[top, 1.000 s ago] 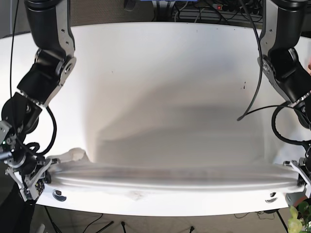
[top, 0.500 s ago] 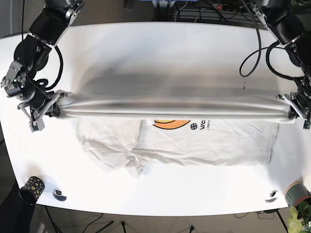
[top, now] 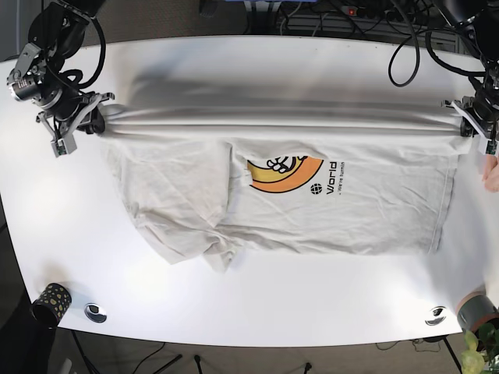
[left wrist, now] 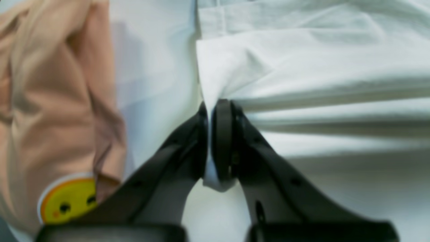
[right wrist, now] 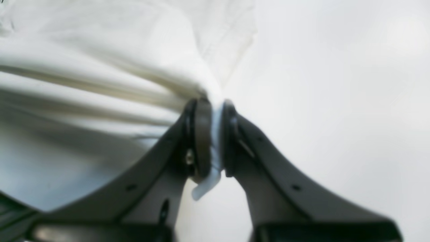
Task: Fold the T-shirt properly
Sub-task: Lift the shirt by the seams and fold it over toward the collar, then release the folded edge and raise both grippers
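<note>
T-shirt (top: 312,210), white with an orange graphic and the word "World", spread across the white table (top: 257,300); its far edge is pulled into a taut horizontal band between both arms. Right gripper (top: 87,122), at the base view's left, jaws pinched tight on a bunched corner of fabric. Left gripper (top: 468,121), at the view's right, likewise clamped on the opposite corner. Dark speckled cup (top: 51,299) near the front-left table edge.
</note>
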